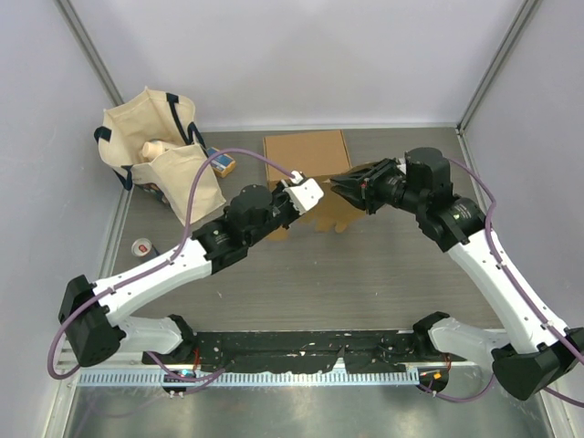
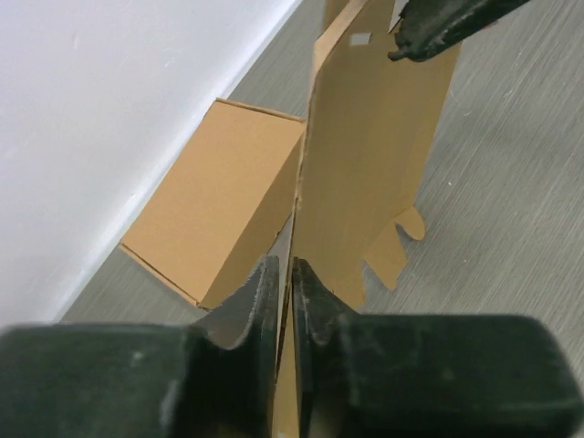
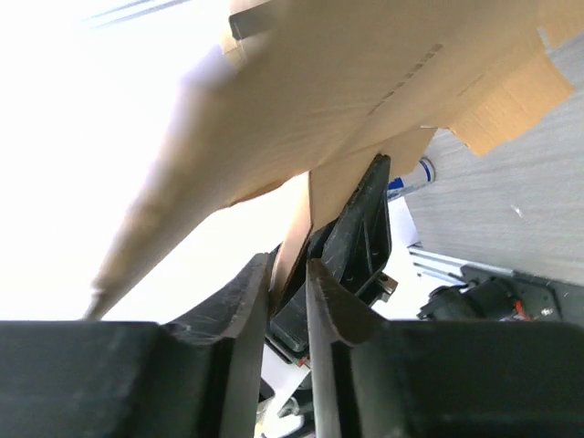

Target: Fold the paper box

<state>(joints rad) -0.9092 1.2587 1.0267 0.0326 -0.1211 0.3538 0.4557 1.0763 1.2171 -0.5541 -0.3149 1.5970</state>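
Observation:
The paper box is a flat brown cardboard blank (image 1: 336, 208) with tabbed flaps, held upright above the table's middle between both grippers. My left gripper (image 1: 308, 194) is shut on its near edge; in the left wrist view the jaws (image 2: 285, 266) pinch the sheet (image 2: 374, 155), with the right gripper's fingers (image 2: 447, 23) at its far top corner. My right gripper (image 1: 345, 189) is opening at the opposite edge; in the right wrist view its jaws (image 3: 290, 266) are around a thin flap of the blank (image 3: 347, 82), with the left gripper's body (image 3: 360, 228) just behind.
A closed brown cardboard box (image 1: 306, 155) lies at the back centre, just behind the blank, and also shows in the left wrist view (image 2: 219, 210). A cream tote bag (image 1: 155, 146) with items stands at the back left. A can (image 1: 143, 248) lies at the left edge.

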